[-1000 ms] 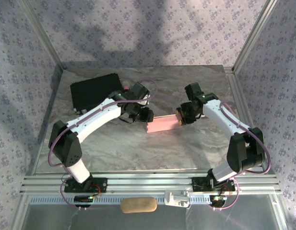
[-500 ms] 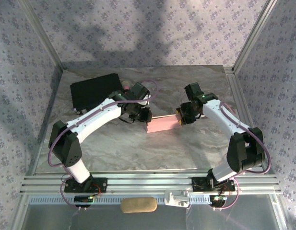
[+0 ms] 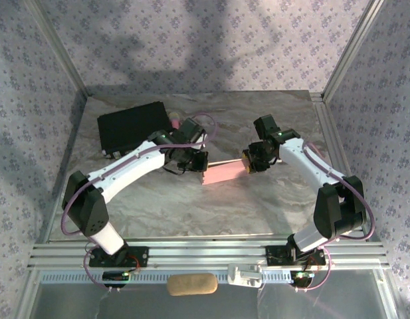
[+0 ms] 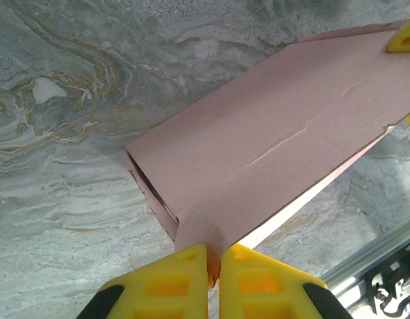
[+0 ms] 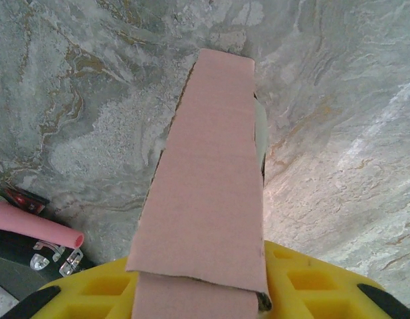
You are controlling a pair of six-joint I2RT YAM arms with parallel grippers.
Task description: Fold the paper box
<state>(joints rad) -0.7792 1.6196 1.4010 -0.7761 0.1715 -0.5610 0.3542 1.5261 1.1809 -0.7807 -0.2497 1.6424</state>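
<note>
Black case (image 3: pixel 133 126) sitting at far left of table (image 3: pixel 191 209). Just right of case, left gripper (image 3: pixel 199 161) finishing its squeeze: jaws, parted a second ago, now closing tight, yellow fingers (image 4: pixel 185 276) pinching thin edge at one end of paper box (image 3: pixel 224 173). Box held up further right of case, above mid-table, pink side up, one corner gaping. Farthest from case, right gripper (image 3: pixel 248 161) clamping box's opposite end. Both ends now being held, likely steadying cardboard for next crease; folding looking unfinished.
</note>
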